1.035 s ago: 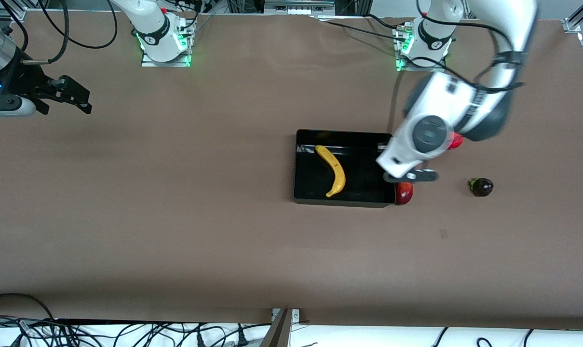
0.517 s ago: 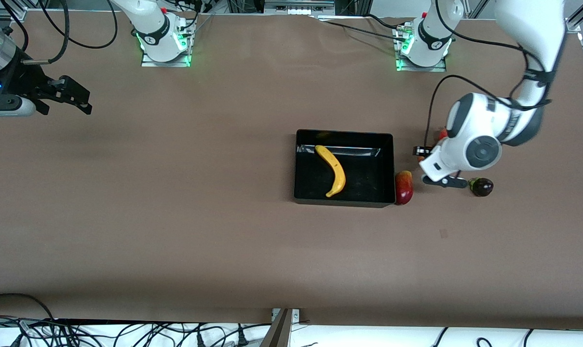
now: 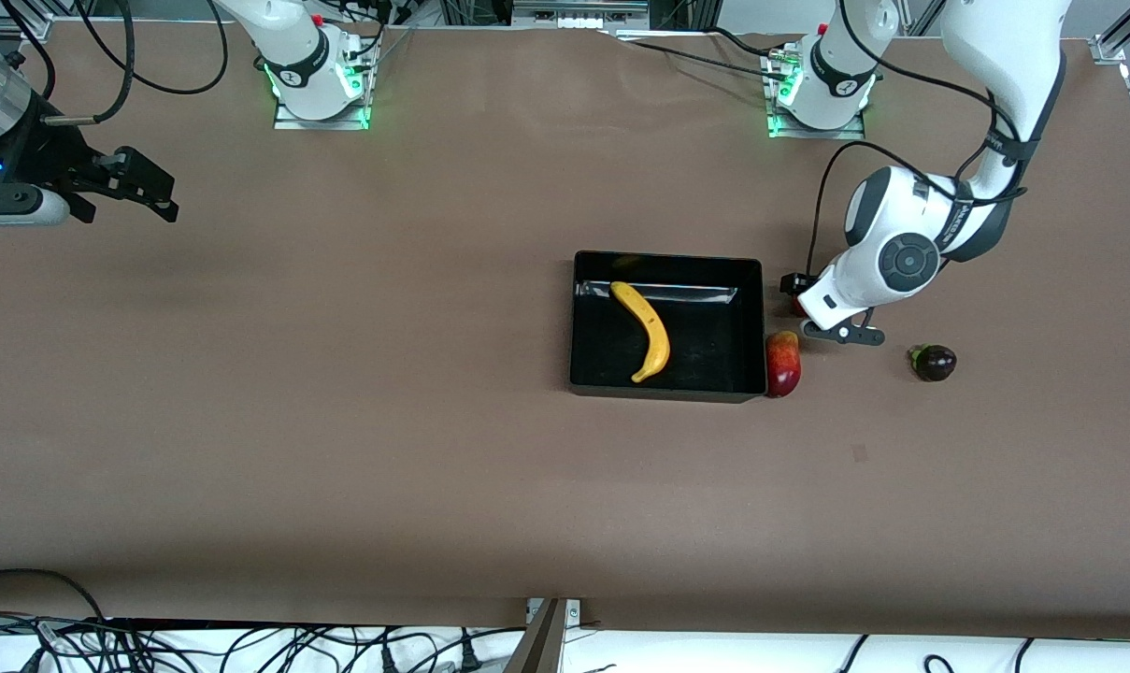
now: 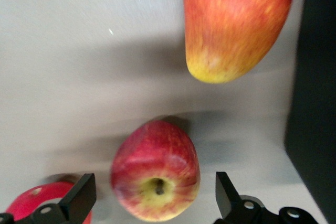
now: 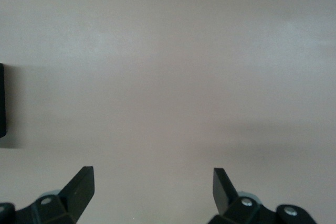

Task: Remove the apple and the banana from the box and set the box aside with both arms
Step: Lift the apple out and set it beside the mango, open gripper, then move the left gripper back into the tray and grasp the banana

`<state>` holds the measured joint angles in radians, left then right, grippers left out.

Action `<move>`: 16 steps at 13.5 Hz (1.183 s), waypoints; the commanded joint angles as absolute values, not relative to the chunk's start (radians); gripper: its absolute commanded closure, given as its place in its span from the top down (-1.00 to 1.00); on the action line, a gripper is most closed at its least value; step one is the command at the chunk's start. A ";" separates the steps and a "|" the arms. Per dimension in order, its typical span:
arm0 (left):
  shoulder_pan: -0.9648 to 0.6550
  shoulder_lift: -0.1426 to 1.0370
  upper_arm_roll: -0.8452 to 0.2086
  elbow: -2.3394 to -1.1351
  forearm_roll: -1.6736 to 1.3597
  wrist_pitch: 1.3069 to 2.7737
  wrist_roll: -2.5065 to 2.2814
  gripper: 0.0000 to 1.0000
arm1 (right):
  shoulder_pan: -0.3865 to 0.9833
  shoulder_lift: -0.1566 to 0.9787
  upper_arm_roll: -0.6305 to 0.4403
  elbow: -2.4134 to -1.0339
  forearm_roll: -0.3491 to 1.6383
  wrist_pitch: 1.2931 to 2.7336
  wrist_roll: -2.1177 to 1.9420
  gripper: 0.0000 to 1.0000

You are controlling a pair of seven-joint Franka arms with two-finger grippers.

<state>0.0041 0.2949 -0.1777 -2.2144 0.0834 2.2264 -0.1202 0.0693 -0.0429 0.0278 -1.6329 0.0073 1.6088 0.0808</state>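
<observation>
Now | left hand point(image 4: 152, 203) spread around apple point(image 4: 155, 169) | right hand point(image 5: 152, 195) spread | third fruit point(image 4: 47, 203) half hidden

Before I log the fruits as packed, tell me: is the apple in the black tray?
No. The apple sits on the bare table beside the tray, between the open left gripper's fingers.

Looking like a robotics lab: two arm bases point(image 3: 317, 79) glowing green, bolted onto a brown table point(image 3: 340, 421), cables point(image 3: 247, 650) trailing along its edge
</observation>
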 commanded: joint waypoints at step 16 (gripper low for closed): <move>-0.339 0.678 -0.301 -1.687 0.100 2.221 -0.664 1.00 | 0.061 -0.043 0.037 -1.618 0.021 1.592 0.095 1.00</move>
